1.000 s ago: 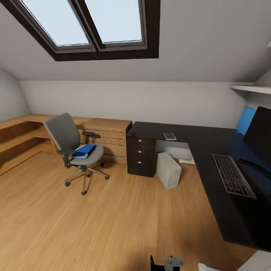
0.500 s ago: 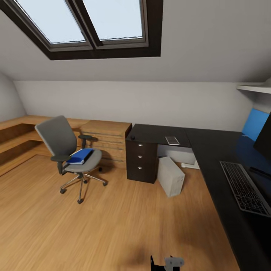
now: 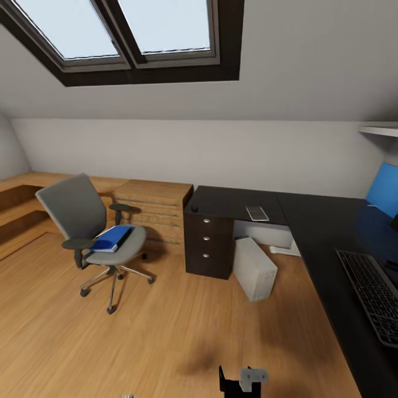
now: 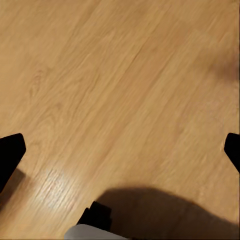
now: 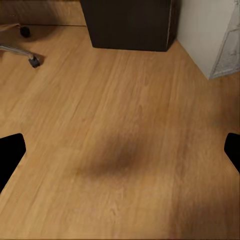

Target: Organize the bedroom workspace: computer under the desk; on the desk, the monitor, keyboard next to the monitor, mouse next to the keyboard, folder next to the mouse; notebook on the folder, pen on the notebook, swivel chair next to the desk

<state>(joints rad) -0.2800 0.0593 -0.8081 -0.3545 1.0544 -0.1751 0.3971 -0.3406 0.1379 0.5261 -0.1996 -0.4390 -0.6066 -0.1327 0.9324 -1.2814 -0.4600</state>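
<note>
Attic bedroom, wooden floor (image 3: 166, 331), skylight (image 3: 127, 33) in the sloped ceiling. Landmark: the black L-shaped desk (image 3: 326, 221), running along the far wall and down the room's right side. Swivel chair (image 3: 91, 232): grey, standing on the floor well apart from the desk's drawer end, in front of a wooden chest (image 3: 152, 213) that adjoins the desk. Folder (image 3: 112, 238): blue, lying flat on the chair seat. Drawers (image 3: 207, 239): three, with round silver knobs, at the desk's near-left end. Computer (image 3: 254, 268): light-grey tower, on the floor just beside the drawers, under the desk's edge and tilted askew. Small flat device (image 3: 257, 213): on the desk top above the computer. Keyboard (image 3: 376, 293): black, on the desk's right wing, partly cut off. Blue panel (image 3: 382, 190): at the desk's far right corner. Left gripper (image 4: 120, 155): fingers spread wide, nothing between, above bare floor. Right gripper (image 5: 120, 155): fingers likewise wide apart and empty, over the floor before the drawers, with a chair wheel (image 5: 33, 61) nearby.
</note>
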